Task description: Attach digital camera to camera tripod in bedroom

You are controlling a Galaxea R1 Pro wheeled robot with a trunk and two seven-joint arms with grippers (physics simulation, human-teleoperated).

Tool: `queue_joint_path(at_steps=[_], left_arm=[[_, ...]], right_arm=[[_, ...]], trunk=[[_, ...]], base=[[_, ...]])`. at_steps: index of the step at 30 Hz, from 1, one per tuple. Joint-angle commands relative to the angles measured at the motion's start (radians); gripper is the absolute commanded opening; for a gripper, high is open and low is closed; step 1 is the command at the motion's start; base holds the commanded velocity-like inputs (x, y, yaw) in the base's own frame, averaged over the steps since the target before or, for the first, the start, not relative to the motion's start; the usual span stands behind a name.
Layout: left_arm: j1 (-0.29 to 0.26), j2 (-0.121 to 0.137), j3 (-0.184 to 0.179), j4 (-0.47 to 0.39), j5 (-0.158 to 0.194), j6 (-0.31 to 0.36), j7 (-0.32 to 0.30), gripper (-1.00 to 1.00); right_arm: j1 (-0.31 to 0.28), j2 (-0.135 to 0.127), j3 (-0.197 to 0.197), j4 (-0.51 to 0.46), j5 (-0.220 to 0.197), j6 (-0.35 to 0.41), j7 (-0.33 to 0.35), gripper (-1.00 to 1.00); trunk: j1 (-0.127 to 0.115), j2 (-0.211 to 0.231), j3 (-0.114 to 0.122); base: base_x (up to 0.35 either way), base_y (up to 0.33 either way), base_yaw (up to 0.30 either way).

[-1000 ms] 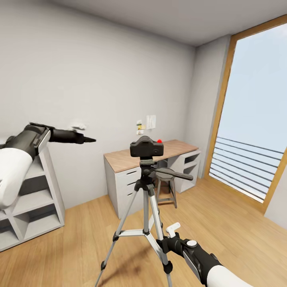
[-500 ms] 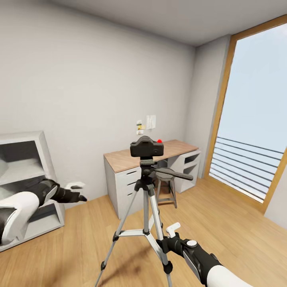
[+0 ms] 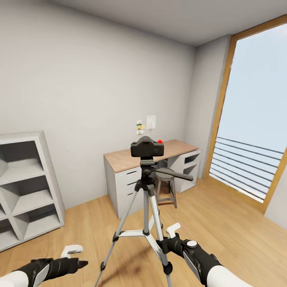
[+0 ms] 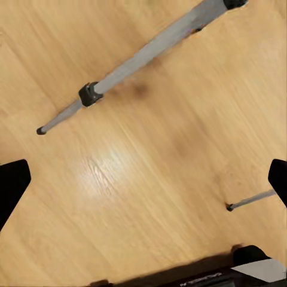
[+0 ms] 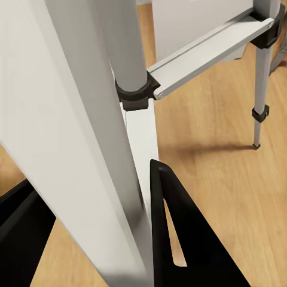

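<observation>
Camera and tripod stand together in the middle of the bedroom (image 3: 99, 79): the digital camera (image 3: 147, 148), black with a small red button on top, sits on the black head of the camera tripod (image 3: 146, 207), level and with its back to the robot. The long pan handle sticks out to the right just below it. Three thin silver legs spread down to the light wood plank floor (image 3: 223, 223), joined partway by short braces to the centre column.

Low on the right, the right claw (image 3: 166, 239) is closed around the near right tripod leg, close above a black joint. The right wrist view shows that silver leg running between the two dark fingers (image 5: 179, 239), one on each side and against it, with a brace and another leg beyond.

The left claw (image 3: 77, 257) hovers low at the near left, above the floor and apart from the near left tripod leg. It holds nothing, and its fingers are spread wide; in the left wrist view the two dark fingertips (image 4: 12, 185) sit at opposite edges with bare planks and two tripod legs between them.

Behind the tripod, a wood-topped grey desk (image 3: 127, 157) stands against the far wall with a stool (image 3: 166, 187) beside it. A white cube shelf (image 3: 28, 187) is at the left, and a tall wood-framed window (image 3: 255, 119) is at the right.
</observation>
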Motion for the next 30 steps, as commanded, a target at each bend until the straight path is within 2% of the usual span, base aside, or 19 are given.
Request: queue_joint_path(at_steps=[1, 5, 6, 9, 12, 14, 15, 16, 17, 20, 21, 23, 25, 28, 29, 30], left_arm=[[0.027, -0.001, -0.005, 0.000, 0.027, -0.032, -0.003, 1.00], [0.108, -0.010, -0.005, 0.001, 0.089, -0.123, -0.002, 1.00], [0.142, -0.019, -0.004, 0.001, 0.114, -0.145, -0.001, 1.00], [0.190, -0.031, -0.004, 0.001, 0.139, -0.165, 0.007, 1.00], [0.231, -0.048, -0.004, 0.001, 0.154, -0.176, 0.063, 1.00], [0.249, -0.070, -0.004, 0.002, 0.159, -0.177, 0.154, 1.00], [0.261, -0.088, -0.004, 0.002, 0.160, -0.177, 0.233, 1.00], [0.267, -0.097, -0.004, 0.002, 0.161, -0.177, 0.278, 1.00], [0.279, -0.115, -0.004, 0.002, 0.163, -0.177, 0.373, 1.00], [0.289, -0.140, -0.003, 0.002, 0.165, -0.174, 0.510, 1.00], [0.294, -0.155, -0.003, 0.003, 0.167, -0.166, 0.587, 1.00], [0.300, -0.175, -0.002, 0.003, 0.175, -0.139, 0.665, 1.00], [0.303, -0.183, -0.002, 0.003, 0.185, -0.113, 0.695, 1.00], [0.312, -0.192, -0.002, 0.002, 0.231, -0.063, 0.731, 1.00], [0.314, -0.194, -0.002, 0.002, 0.248, -0.054, 0.737, 1.00], [0.316, -0.195, -0.002, 0.002, 0.287, -0.040, 0.746, 1.00]], right_arm=[[0.000, 0.000, 0.008, 0.001, 0.015, 0.001, 0.003, -1.00], [0.000, 0.000, 0.008, 0.001, 0.015, 0.001, 0.004, -1.00], [0.000, 0.000, 0.008, 0.001, 0.015, 0.001, 0.004, -1.00], [0.000, 0.000, 0.008, 0.002, 0.015, 0.001, 0.004, -1.00], [0.000, 0.001, 0.008, 0.004, 0.015, 0.001, 0.003, -1.00], [0.000, 0.000, 0.008, 0.004, 0.015, 0.001, 0.003, -1.00], [0.000, 0.000, 0.008, 0.004, 0.015, 0.001, 0.003, -1.00], [0.000, 0.000, 0.008, 0.004, 0.015, 0.001, 0.003, -1.00], [0.000, 0.000, 0.008, 0.004, 0.015, 0.001, 0.003, -1.00], [0.000, 0.001, 0.008, 0.005, 0.015, 0.001, 0.003, -1.00], [0.000, 0.001, 0.008, 0.005, 0.015, 0.001, 0.003, -1.00], [0.000, 0.000, 0.008, 0.006, 0.015, 0.001, 0.003, -1.00], [0.000, 0.000, 0.008, 0.006, 0.015, 0.001, 0.003, -1.00], [0.000, -0.001, 0.008, 0.006, 0.015, 0.001, 0.003, -1.00], [0.000, -0.001, 0.008, 0.006, 0.015, 0.002, 0.003, -1.00], [0.000, -0.001, 0.008, 0.006, 0.015, 0.002, 0.003, -1.00]], trunk=[[0.000, -0.001, -0.002], [0.000, -0.001, -0.002], [0.000, -0.001, -0.002], [0.000, -0.001, -0.002], [0.000, -0.001, -0.002], [0.000, -0.001, -0.002], [0.000, -0.001, -0.002], [0.000, -0.001, -0.002], [0.000, -0.001, -0.002], [0.000, -0.001, -0.002], [0.000, -0.001, -0.002], [0.000, -0.001, -0.002], [0.000, -0.001, -0.002], [0.000, -0.001, -0.002], [0.000, -0.001, -0.002], [0.000, -0.001, -0.002]], base=[[0.000, 0.000, 0.000], [0.000, 0.000, 0.000], [0.000, 0.000, 0.000], [0.000, 0.000, 0.000], [0.000, 0.000, 0.000], [0.000, 0.000, 0.000], [0.000, 0.000, 0.000], [0.000, 0.000, 0.000], [0.000, 0.000, 0.000], [0.000, 0.000, 0.000], [0.000, 0.000, 0.000], [0.000, 0.000, 0.000], [0.000, 0.000, 0.000], [0.000, 0.000, 0.000], [0.000, 0.000, 0.000], [0.000, 0.000, 0.000]])
